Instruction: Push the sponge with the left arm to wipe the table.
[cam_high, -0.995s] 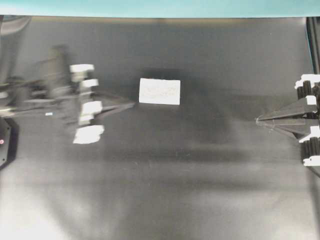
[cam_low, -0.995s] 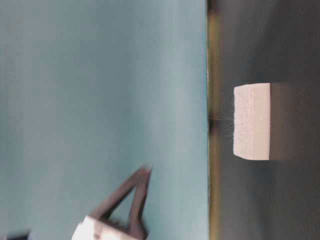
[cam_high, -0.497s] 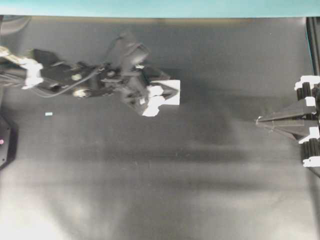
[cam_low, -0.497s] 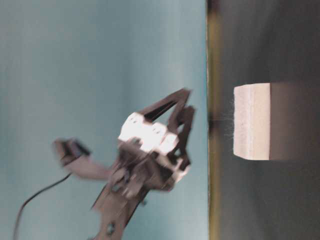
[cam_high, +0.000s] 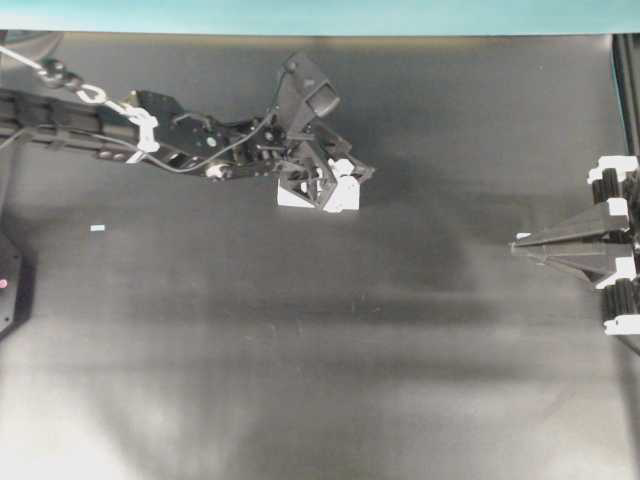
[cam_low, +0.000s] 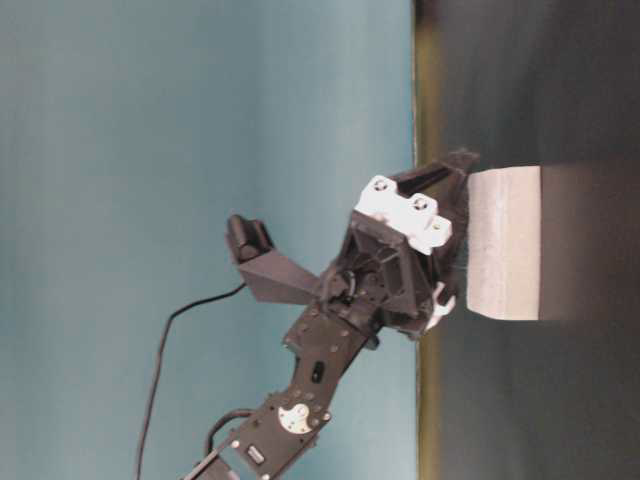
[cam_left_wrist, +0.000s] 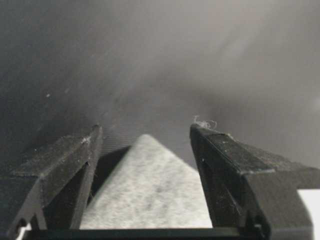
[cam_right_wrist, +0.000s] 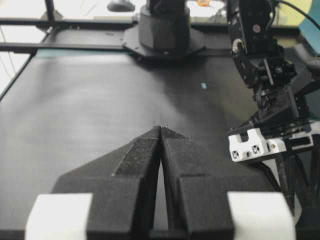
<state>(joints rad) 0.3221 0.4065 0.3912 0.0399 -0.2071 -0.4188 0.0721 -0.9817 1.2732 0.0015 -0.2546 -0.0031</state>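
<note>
The white sponge (cam_high: 291, 198) lies on the dark table (cam_high: 300, 350), midway across at the back, mostly covered from above by my left gripper. The left arm (cam_high: 150, 140) reaches in from the left edge. My left gripper (cam_high: 335, 186) is open, its jaws straddling the sponge (cam_left_wrist: 150, 190); a dark gap shows beside the left finger (cam_left_wrist: 75, 160). From table level the gripper (cam_low: 455, 235) sits right against the sponge (cam_low: 505, 245). At the right edge my right gripper (cam_high: 515, 245) is shut, its tips (cam_right_wrist: 161, 129) together and nothing in them.
A tiny pale speck (cam_high: 97, 228) lies on the table at the far left. A teal strip (cam_high: 300, 15) runs along the back edge. The left arm's base (cam_right_wrist: 165, 25) stands at the far side in the right wrist view.
The left arm swung from the table's left side over to the sponge, its gripper opened and came down around it. The sponge and the right gripper have not moved.
</note>
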